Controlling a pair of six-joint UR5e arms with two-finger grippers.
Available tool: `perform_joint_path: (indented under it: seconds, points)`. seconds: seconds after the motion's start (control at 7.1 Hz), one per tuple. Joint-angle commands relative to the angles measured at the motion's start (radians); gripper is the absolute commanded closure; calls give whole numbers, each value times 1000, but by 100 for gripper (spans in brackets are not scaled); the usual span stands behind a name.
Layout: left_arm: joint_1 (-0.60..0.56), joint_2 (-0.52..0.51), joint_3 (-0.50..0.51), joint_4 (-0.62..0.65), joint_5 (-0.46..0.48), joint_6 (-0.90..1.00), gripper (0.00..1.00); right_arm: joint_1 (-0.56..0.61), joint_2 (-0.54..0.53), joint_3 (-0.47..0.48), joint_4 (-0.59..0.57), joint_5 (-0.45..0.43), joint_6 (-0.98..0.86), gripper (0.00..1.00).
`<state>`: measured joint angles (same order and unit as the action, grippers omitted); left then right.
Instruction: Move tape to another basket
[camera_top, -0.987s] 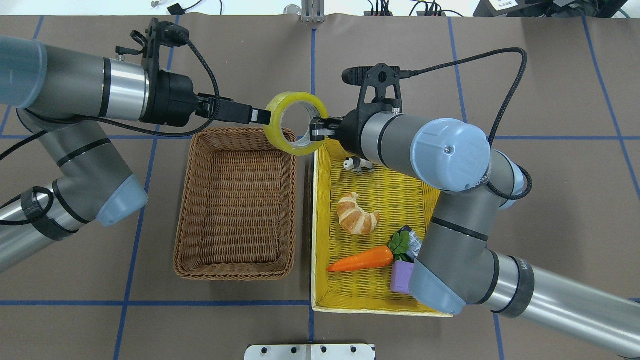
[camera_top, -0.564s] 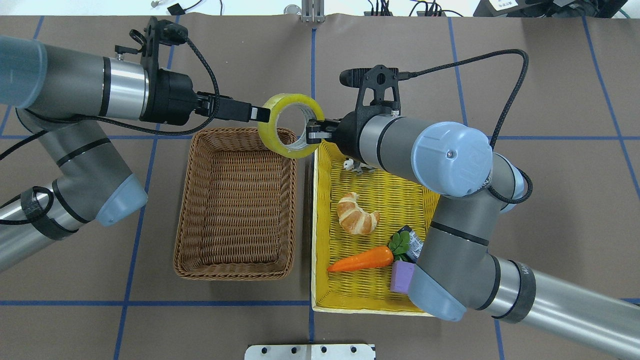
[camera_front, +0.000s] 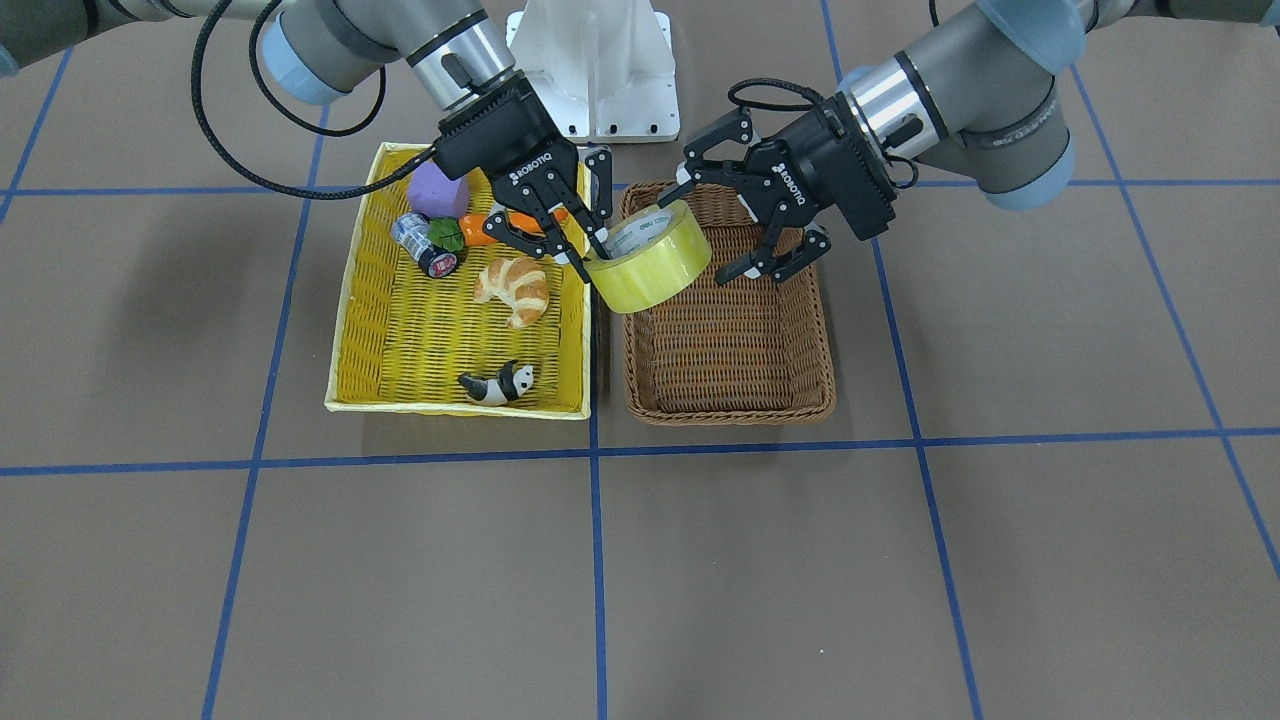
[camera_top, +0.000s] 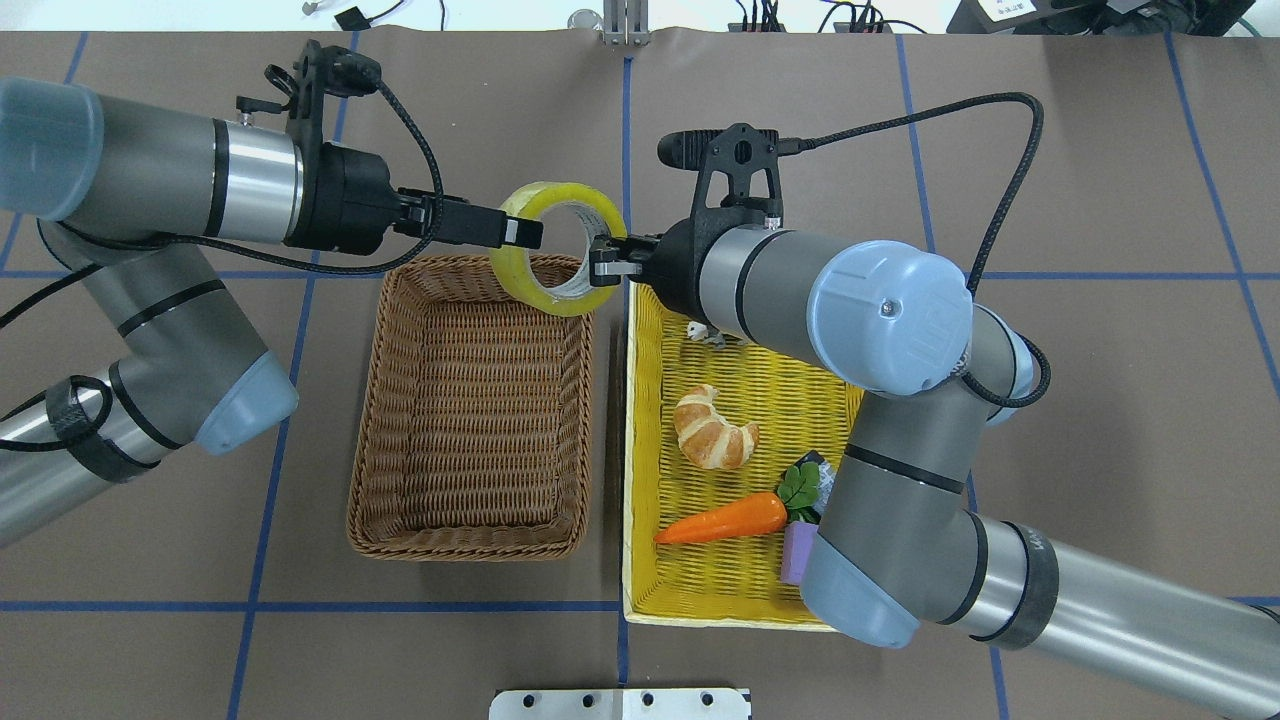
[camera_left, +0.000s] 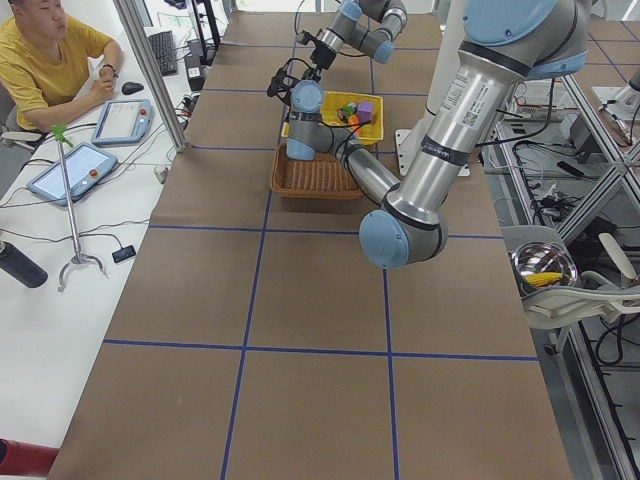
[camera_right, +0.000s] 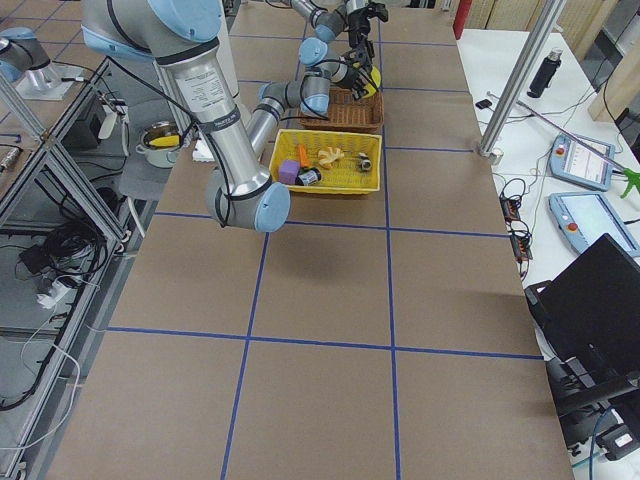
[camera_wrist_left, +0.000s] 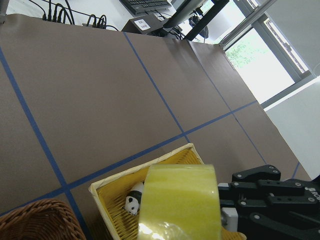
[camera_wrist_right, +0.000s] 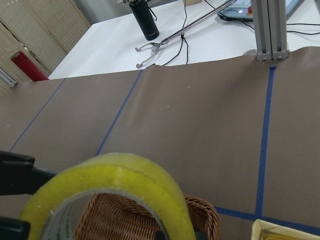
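Note:
The yellow tape (camera_top: 520, 272) hangs upright in the air over the far right corner of the brown wicker basket (camera_top: 366, 470), above its rim. My right gripper (camera_top: 603, 265) is shut on the roll's wall, with one finger inside the ring. My left gripper (camera_top: 522, 232) is open, and its spread jaws straddle the roll's opposite side without closing. The front view shows the tape (camera_front: 650, 275), the right gripper (camera_front: 592, 245), the left gripper (camera_front: 700, 238) and the basket (camera_front: 730, 412). The tape also fills the lower part of the left wrist view (camera_wrist_left: 180, 200) and of the right wrist view (camera_wrist_right: 120, 182).
The bright yellow basket (camera_top: 632, 480) stands right of the brown one and holds a croissant (camera_top: 712, 428), a carrot (camera_top: 725, 518), a panda figure (camera_front: 497, 385), a purple block (camera_front: 436, 190) and a small cylinder (camera_front: 425, 245). A metal plate (camera_top: 620, 703) sits at the near edge.
My right gripper has carried the tape slightly leftward over the brown basket's corner, farther into the left gripper's open jaws. The left arm has barely moved.

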<state>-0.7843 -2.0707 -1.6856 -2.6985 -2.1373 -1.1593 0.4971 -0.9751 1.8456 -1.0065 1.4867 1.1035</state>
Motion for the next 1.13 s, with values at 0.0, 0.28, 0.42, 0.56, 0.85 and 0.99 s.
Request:
perform_joint_path:
  seconds: [0.0,0.28,0.42,0.56,0.85,0.99]
  points:
    - [0,-2,-2,-4,-1,-121,100,0,1,6,6,3,-17,89]
    - [-7,0,-6,-3,-1,-129,100,0,-8,26,9,9,-17,12]
    - [-21,0,-8,-3,-1,-154,100,20,-10,50,5,50,-1,2]
    - [-26,3,-8,-4,-1,-163,100,93,-40,47,-4,202,42,2]
    - [-18,65,-3,-38,-1,-282,100,336,-82,24,-198,568,78,0]
    - [-16,75,10,-88,-1,-495,100,462,-86,-33,-272,701,-67,0]
